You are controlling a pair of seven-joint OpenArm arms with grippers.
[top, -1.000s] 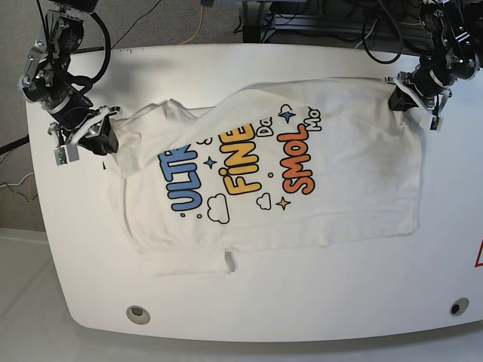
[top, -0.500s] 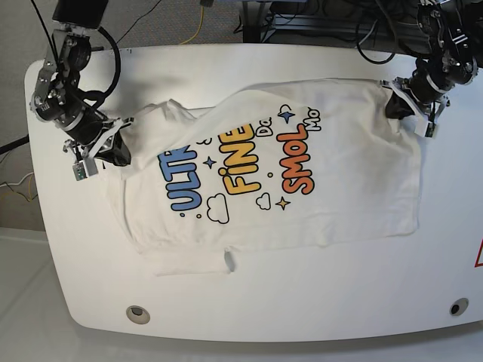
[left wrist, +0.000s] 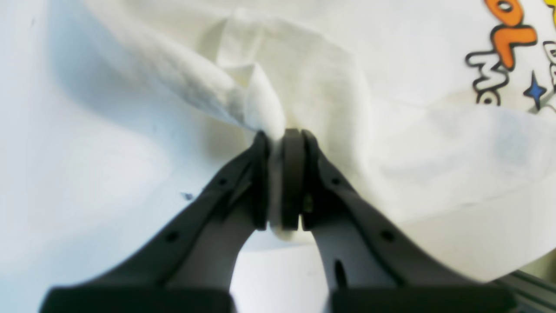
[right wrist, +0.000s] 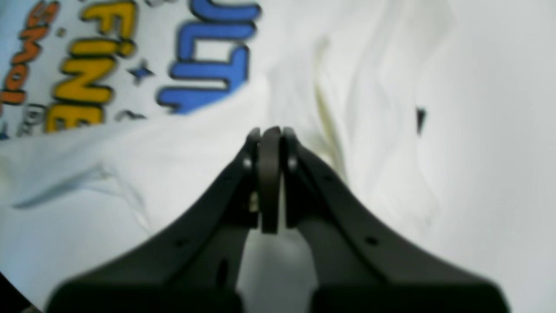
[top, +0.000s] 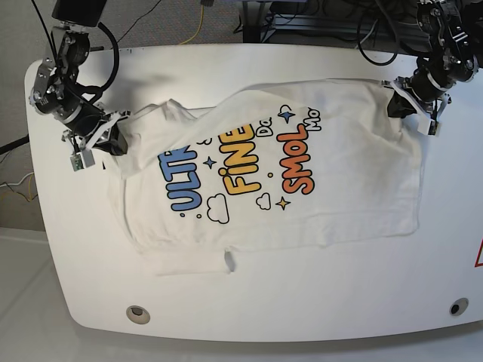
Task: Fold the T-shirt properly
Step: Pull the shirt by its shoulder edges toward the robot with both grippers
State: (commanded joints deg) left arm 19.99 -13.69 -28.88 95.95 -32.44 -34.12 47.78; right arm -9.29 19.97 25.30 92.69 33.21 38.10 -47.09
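Now both end effectors, left end effector (left wrist: 282, 182) and right end effector (right wrist: 270, 174), low, at T-shirt (top: 272, 173) edges.

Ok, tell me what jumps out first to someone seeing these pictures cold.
The white T-shirt spread across the table, its blue, yellow and orange cartoon lettering skewed at an angle. Next, the two arms at opposite far edges: the left gripper has its jaws pinched on a bunched fold of cloth, and the right gripper has its jaws closed at the crumpled side near the blue letters.

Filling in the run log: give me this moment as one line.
task: fold T-shirt | left gripper: shut on shirt edge | right gripper: shut, cloth grip unclear | shirt: print up on table, not folded
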